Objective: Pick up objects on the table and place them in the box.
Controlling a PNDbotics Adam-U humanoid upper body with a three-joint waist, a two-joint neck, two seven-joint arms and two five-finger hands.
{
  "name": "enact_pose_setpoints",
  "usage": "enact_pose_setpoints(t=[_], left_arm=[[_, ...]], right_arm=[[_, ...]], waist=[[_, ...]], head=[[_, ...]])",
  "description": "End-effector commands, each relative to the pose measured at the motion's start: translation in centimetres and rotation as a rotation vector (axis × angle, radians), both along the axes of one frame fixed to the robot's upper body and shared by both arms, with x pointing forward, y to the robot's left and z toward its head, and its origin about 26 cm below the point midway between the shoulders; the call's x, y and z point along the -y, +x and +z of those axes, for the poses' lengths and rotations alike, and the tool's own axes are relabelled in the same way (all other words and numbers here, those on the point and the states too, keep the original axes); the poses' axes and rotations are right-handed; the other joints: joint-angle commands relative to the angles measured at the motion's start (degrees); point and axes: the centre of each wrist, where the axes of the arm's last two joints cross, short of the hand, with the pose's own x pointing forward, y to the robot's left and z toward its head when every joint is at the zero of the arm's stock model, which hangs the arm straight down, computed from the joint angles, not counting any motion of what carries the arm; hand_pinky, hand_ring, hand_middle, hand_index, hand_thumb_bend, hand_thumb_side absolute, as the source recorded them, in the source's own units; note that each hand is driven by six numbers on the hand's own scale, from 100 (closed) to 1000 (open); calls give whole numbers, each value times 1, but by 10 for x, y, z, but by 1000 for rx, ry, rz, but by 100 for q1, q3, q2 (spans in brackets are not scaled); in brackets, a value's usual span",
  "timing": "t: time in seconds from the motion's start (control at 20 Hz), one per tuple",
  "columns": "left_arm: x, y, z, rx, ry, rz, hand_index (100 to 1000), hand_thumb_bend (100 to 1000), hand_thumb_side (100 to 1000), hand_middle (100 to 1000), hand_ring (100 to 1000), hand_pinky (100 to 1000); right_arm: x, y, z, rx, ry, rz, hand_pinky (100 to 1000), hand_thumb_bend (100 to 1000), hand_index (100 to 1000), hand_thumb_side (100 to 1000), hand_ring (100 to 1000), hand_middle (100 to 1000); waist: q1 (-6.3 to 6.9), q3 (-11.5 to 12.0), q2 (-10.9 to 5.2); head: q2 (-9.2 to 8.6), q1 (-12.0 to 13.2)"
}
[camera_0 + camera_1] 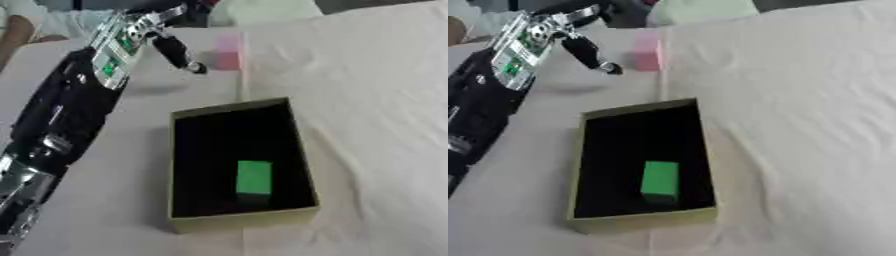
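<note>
in the left eye view the left hand (144, 35) is seen reaching toward the pink block (228, 52) at the far side, fingers spread apart and nothing held, a fingertip just short of it, while the green block (254, 177) already lies inside the box (241, 218); a grasp is judged the step in hand. in the right eye view the pale cloth-covered table (798, 125) is shown wrinkled; closing round the pink block is what is called for next.

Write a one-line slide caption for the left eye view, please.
Left hand reaches open toward a pink block beyond the black-lined cardboard box holding a green block.
</note>
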Motion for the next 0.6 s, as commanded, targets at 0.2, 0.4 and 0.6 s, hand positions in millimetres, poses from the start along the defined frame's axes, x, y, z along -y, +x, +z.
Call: enact_pose_setpoints(t=[0.2,0.4,0.6], left_arm=[[-4,-1,20,26,-70,14,963,505,100,933,893,982],[-3,0,21,6,-110,21,968,519,100,937,895,990],[-3,1,22,-14,-155,25,970,520,100,936,892,992]], right_arm=[[-3,-6,8,29,0,14,777,100,822,393,678,648],[-4,-6,8,27,6,15,778,100,822,404,677,645],[-5,-6,8,26,10,18,778,100,822,411,676,642]], waist=[[5,-73,-41],[40,-113,9],[71,-145,45]], head=[[-88,104],[-102,135],[-128,175]])
